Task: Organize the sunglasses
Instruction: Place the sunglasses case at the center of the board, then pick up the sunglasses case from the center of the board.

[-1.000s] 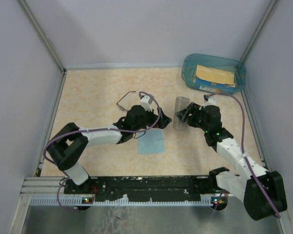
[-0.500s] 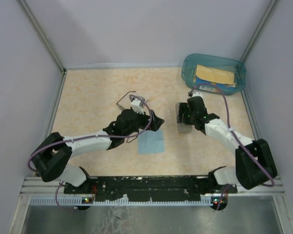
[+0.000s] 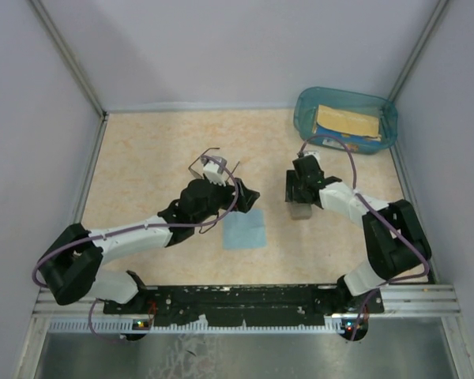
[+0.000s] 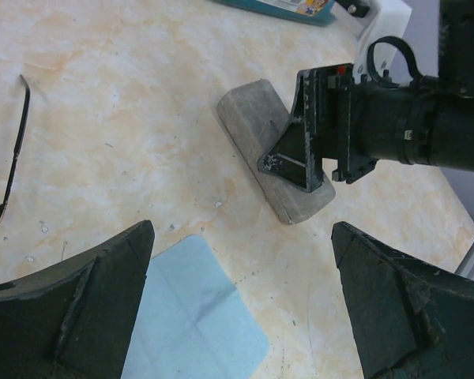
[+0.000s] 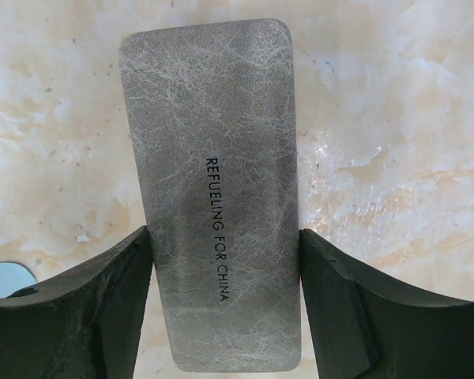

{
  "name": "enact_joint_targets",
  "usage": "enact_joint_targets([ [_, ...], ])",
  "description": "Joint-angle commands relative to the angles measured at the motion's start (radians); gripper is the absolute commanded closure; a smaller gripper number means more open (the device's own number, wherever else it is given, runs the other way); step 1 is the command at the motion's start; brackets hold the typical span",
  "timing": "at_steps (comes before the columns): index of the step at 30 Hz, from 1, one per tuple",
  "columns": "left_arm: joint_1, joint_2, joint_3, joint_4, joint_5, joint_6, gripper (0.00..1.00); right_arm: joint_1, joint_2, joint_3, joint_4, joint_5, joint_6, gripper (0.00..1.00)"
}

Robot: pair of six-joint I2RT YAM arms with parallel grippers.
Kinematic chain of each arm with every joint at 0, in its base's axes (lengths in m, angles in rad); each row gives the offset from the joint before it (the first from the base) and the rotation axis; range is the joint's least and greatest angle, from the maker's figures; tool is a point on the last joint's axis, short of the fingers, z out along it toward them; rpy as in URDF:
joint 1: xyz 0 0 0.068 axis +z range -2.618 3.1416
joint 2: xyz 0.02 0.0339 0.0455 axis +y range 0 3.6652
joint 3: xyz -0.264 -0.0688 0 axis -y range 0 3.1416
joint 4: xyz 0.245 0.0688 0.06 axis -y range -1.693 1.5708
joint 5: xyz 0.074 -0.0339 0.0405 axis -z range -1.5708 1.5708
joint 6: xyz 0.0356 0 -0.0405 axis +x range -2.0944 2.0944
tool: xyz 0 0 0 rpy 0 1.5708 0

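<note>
**Right hand [image 5: 225, 233] is pinching the case [image 5: 213, 181]; left hand [image 4: 238, 237] is hovering, spread.**
The sunglasses [image 3: 196, 164] are lying on the surface [image 3: 142, 150] by the left wrist, apart from the case and near the cloth [image 3: 245, 229]. The case-securing step seems to be running; next, the left hand is likely needing to reach over and take the thin frame gently.

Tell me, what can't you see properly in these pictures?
- Glasses: in the top view the left arm hides most of them; in the left wrist view the edge cuts off all but one arm.
- Case: top view can't show if the right hand squeezes it.
- Box: contents too small, top view.
</note>
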Motion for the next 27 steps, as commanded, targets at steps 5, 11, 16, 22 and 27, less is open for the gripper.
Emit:
enact_joint_targets([
  [5,0.011,-0.034,-0.022,-0.001,-0.021,0.014,0.0,0.007,0.058,0.084,0.035,0.021,0.0,0.48],
  [11,0.017,-0.049,-0.035,-0.004,-0.027,0.015,0.0,0.007,0.093,0.111,0.031,0.018,-0.003,0.19],
  [16,0.023,-0.054,-0.04,-0.003,-0.029,0.015,0.0,0.007,0.102,0.12,0.026,0.024,-0.006,0.07],
  [22,0.024,-0.052,-0.041,-0.002,-0.026,0.014,0.0,0.007,0.107,0.129,0.022,0.027,-0.01,0.06],
  [27,0.026,-0.051,-0.04,-0.002,-0.027,0.016,0.0,0.007,0.124,0.141,0.018,0.037,-0.013,0.09],
])
